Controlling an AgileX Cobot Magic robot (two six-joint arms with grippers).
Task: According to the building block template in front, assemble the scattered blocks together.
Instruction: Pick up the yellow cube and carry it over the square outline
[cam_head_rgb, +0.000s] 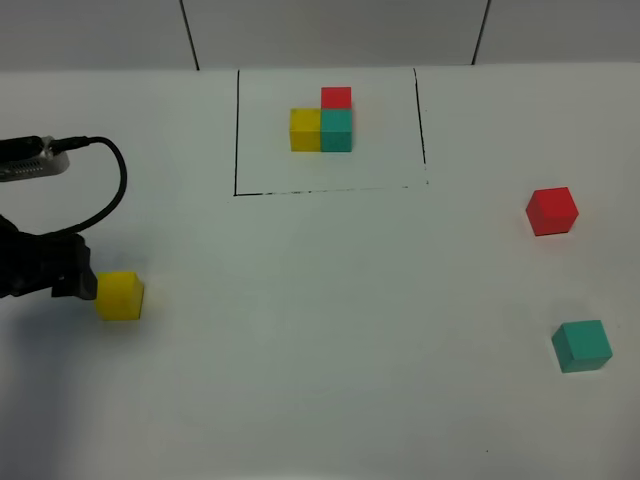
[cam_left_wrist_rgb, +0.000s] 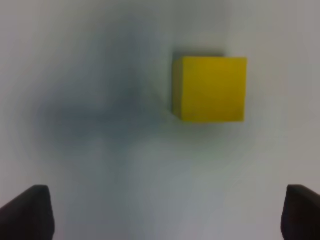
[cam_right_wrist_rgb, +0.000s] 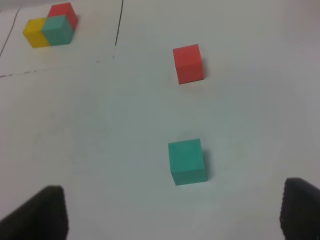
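Observation:
The template (cam_head_rgb: 322, 125) is an L of small yellow, teal and red cubes inside a thin black frame at the back middle; it also shows in the right wrist view (cam_right_wrist_rgb: 50, 26). The loose yellow cube (cam_head_rgb: 120, 295) lies at the left. My left gripper (cam_head_rgb: 80, 280) is just left of it, open and empty, with the cube (cam_left_wrist_rgb: 212, 89) ahead of its fingertips (cam_left_wrist_rgb: 27, 212). The loose red cube (cam_head_rgb: 552, 211) and teal cube (cam_head_rgb: 582, 346) lie at the right. My right gripper (cam_right_wrist_rgb: 167, 215) is open and empty, short of the teal cube (cam_right_wrist_rgb: 187, 161) and red cube (cam_right_wrist_rgb: 188, 63).
A black cable (cam_head_rgb: 105, 190) loops from the left arm at the table's left edge. The white table (cam_head_rgb: 330, 330) runs back to a grey wall (cam_head_rgb: 330, 30).

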